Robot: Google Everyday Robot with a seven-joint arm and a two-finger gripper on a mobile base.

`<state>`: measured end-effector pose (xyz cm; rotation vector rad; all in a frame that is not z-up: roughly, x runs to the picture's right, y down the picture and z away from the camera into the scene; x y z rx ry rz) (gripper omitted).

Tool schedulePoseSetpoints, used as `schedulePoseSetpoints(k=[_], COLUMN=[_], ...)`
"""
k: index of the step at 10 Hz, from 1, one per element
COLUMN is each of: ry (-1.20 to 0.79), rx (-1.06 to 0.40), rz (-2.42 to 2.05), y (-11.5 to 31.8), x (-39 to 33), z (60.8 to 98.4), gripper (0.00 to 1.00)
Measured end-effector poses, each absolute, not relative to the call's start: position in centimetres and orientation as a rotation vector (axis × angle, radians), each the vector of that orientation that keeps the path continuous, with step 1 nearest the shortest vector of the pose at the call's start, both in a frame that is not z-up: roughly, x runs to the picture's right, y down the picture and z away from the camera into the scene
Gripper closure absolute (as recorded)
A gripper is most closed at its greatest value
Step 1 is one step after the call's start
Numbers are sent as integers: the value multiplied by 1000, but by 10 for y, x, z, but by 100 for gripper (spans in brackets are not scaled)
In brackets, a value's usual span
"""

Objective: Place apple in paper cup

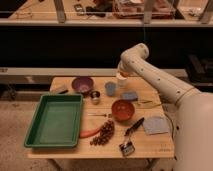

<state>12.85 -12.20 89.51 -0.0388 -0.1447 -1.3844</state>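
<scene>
The white paper cup [121, 82] stands near the table's far edge, right of the small blue-grey cup [110, 88]. My gripper [122, 71] slants down just above the paper cup's mouth. It is shut on the apple [123, 75], which shows only as a small pale orange patch at the gripper's tip, right over the cup's rim. The rest of the apple is hidden by the gripper.
On the wooden table [160, 145] are a purple bowl [82, 84], a small metal cup [95, 96], a green tray [55, 120], an orange-brown bowl [123, 110], a carrot [90, 132], grapes [104, 132], a brush [131, 134], a blue cloth [155, 125] and a blue sponge [130, 95].
</scene>
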Motion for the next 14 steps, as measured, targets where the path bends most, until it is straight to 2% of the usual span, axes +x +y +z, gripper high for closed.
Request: schedulePoseSetpoints(k=[7, 14], ry=[-116, -137], rx=[0, 18], rz=[-1368, -1366], y=[-137, -133], x=[144, 128], z=[894, 895], gripper=[100, 100])
